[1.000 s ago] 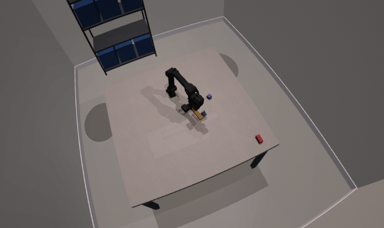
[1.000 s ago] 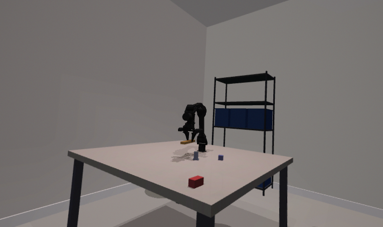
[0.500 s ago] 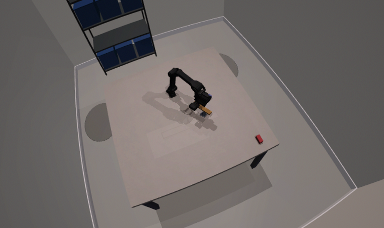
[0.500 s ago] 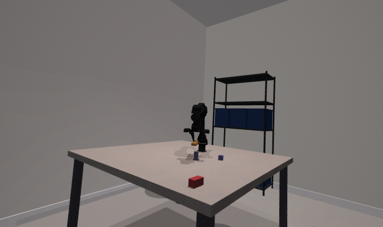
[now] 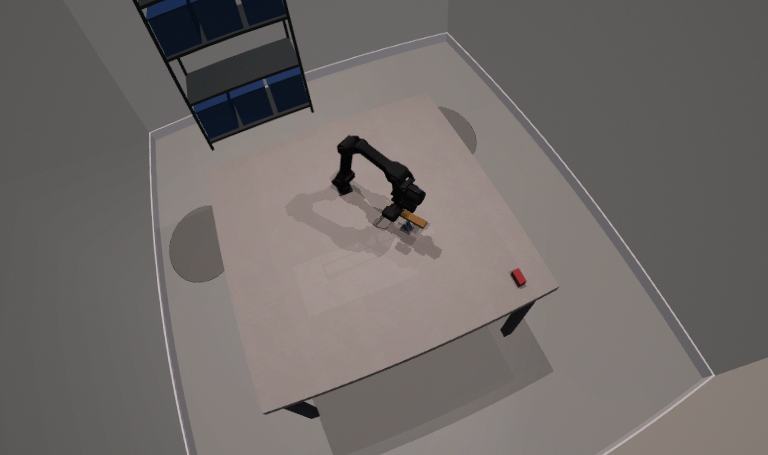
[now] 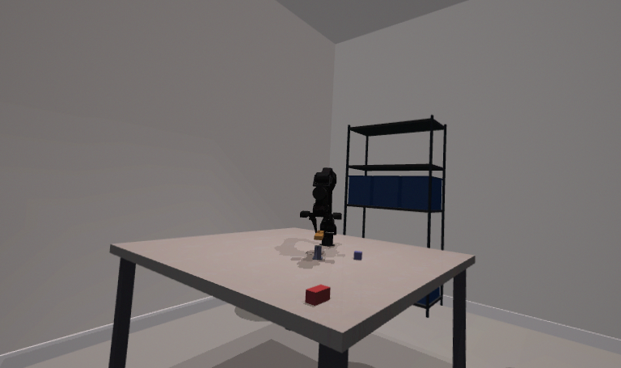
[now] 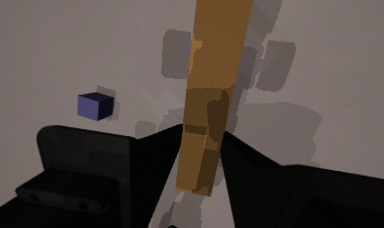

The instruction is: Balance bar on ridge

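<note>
My gripper point(image 7: 202, 132) point(image 5: 395, 215) point(image 6: 319, 230) is shut on one end of the orange bar point(image 7: 220, 58) point(image 5: 417, 220) point(image 6: 318, 234) and holds it above the table point(image 5: 339, 331) point(image 6: 205, 259). The bar's long free part reaches out away from the fingers. The small blue-grey ridge point(image 5: 406, 228) point(image 6: 318, 251) stands on the table just below the bar. In the wrist view I cannot make out the ridge; the bar may cover it. From the exterior view the bar hangs clearly higher than the ridge top.
A small blue cube point(image 7: 95, 106) point(image 6: 357, 255) lies on the table to one side of the ridge. A red block point(image 5: 518, 277) point(image 6: 317, 294) lies near a table corner. A black shelf rack point(image 5: 237, 76) point(image 6: 395, 167) with blue bins stands behind the table.
</note>
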Available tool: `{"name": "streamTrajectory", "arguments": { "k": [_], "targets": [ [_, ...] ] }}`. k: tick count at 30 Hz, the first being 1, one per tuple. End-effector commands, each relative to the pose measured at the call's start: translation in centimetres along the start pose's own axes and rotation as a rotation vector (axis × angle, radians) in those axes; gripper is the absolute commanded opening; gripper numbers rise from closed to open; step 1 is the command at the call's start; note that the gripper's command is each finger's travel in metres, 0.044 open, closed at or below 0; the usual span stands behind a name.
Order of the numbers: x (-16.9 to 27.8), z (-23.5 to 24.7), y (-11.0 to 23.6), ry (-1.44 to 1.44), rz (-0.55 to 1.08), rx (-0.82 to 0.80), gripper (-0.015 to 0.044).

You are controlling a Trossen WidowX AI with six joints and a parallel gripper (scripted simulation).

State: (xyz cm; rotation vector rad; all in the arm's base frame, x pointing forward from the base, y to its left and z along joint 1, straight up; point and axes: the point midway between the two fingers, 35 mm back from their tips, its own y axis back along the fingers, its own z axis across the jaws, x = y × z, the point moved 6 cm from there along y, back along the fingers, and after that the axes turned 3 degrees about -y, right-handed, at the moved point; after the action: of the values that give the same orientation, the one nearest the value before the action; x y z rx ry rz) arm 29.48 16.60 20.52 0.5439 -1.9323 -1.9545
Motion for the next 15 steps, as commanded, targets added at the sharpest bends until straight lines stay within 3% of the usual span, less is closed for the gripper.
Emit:
{"name": "streamTrajectory", "arguments": {
  "k": [1, 15],
  "targets": [
    [0.0, -0.1, -1.0, 0.008, 0.006, 0.003, 0.0],
    [0.2, -0.4, -3.1, 0.009, 0.006, 0.003, 0.0]
  ]
}}
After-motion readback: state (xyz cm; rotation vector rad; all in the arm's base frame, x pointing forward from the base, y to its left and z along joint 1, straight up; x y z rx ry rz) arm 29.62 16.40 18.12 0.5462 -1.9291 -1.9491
